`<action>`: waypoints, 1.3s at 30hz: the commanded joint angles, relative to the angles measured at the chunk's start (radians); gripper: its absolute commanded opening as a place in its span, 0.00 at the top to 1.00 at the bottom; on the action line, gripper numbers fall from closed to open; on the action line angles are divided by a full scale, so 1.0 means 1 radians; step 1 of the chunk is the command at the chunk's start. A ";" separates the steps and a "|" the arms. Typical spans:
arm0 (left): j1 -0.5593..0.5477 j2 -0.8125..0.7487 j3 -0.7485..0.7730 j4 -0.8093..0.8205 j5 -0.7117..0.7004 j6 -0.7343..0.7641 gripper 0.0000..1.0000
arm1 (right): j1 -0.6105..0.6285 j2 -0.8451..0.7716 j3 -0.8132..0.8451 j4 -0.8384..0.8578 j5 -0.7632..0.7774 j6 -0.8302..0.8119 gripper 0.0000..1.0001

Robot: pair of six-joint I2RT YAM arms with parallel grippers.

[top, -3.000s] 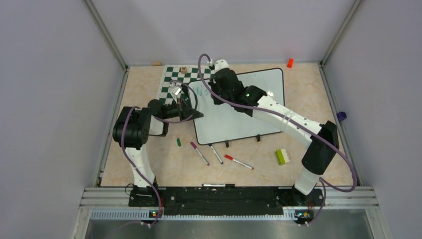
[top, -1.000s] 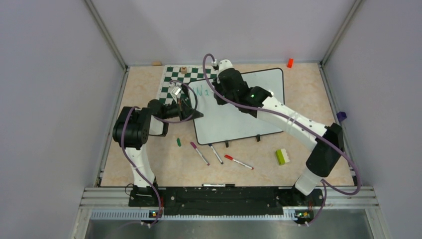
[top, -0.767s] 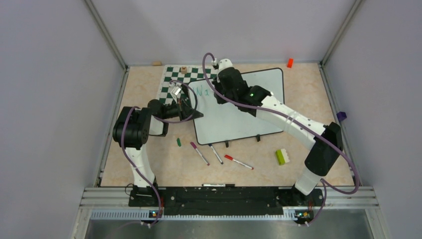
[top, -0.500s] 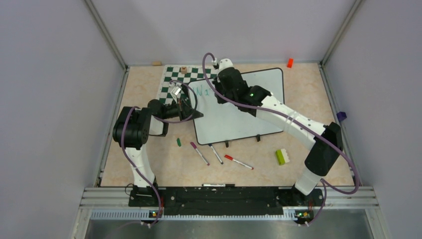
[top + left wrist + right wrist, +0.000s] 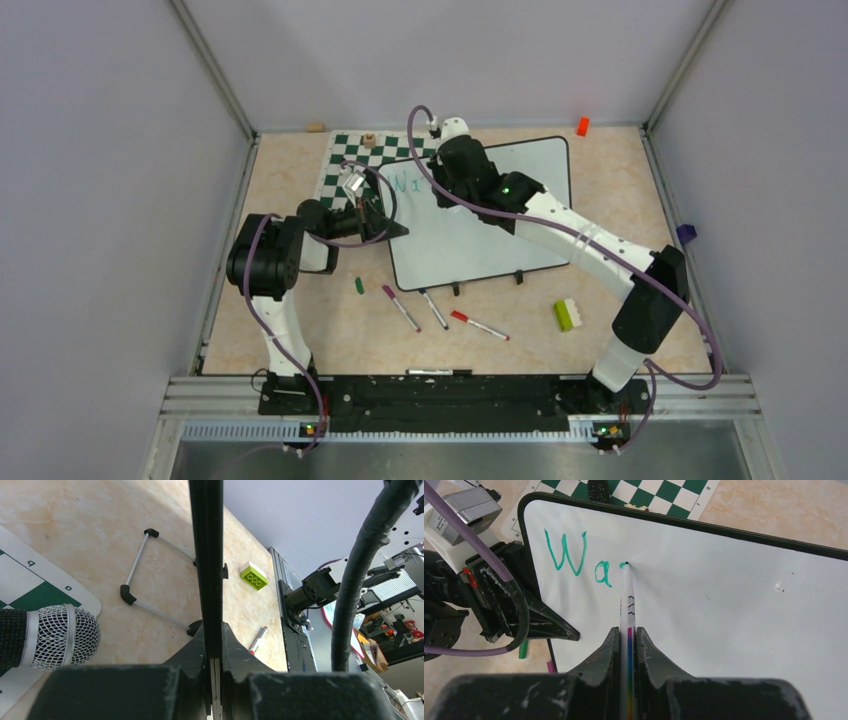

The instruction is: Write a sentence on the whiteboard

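Observation:
The whiteboard [image 5: 470,235] lies tilted on the table, its left edge [image 5: 205,555] clamped by my shut left gripper [image 5: 213,630], which sits at the board's left side [image 5: 388,228]. My right gripper [image 5: 627,632] is shut on a white marker [image 5: 628,602] whose green tip touches the board [image 5: 734,610] just right of the teal letters "Wa" of the sentence [image 5: 576,562]. From above, the right gripper [image 5: 438,186] hovers over the board's upper left, and only the first strokes of the sentence [image 5: 404,184] show beside it.
A green-and-white chess mat [image 5: 345,165] lies under the board's far left corner. Four markers [image 5: 401,307] [image 5: 433,309] [image 5: 479,325] and a green cap [image 5: 359,285] lie in front of the board. A lime brick [image 5: 568,315], orange block [image 5: 582,126] and purple object [image 5: 685,233] sit to the right.
Over three seconds my right gripper with the marker shifted slightly right along the top line, uncovering the first letter. In the last second it barely moves. The left arm stays put.

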 commanded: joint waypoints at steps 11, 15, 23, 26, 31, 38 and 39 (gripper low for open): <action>0.012 -0.028 0.002 0.138 -0.033 0.039 1.00 | -0.026 -0.038 -0.023 -0.012 0.002 0.009 1.00; 0.011 -0.028 0.002 0.138 -0.033 0.038 1.00 | -0.027 -0.054 -0.053 -0.012 -0.009 0.020 1.00; 0.011 -0.029 0.001 0.138 -0.033 0.040 1.00 | -0.027 -0.070 -0.078 -0.007 -0.038 0.025 1.00; 0.012 -0.030 0.001 0.138 -0.033 0.041 1.00 | -0.027 -0.073 -0.084 -0.007 -0.045 0.025 1.00; 0.011 -0.031 0.000 0.138 -0.034 0.040 1.00 | -0.027 -0.072 -0.089 -0.005 -0.031 0.029 1.00; 0.010 -0.031 0.000 0.138 -0.033 0.042 1.00 | -0.027 -0.053 -0.044 -0.006 -0.005 0.014 1.00; 0.010 -0.030 0.001 0.138 -0.032 0.042 1.00 | -0.027 -0.048 -0.036 -0.007 -0.006 0.012 1.00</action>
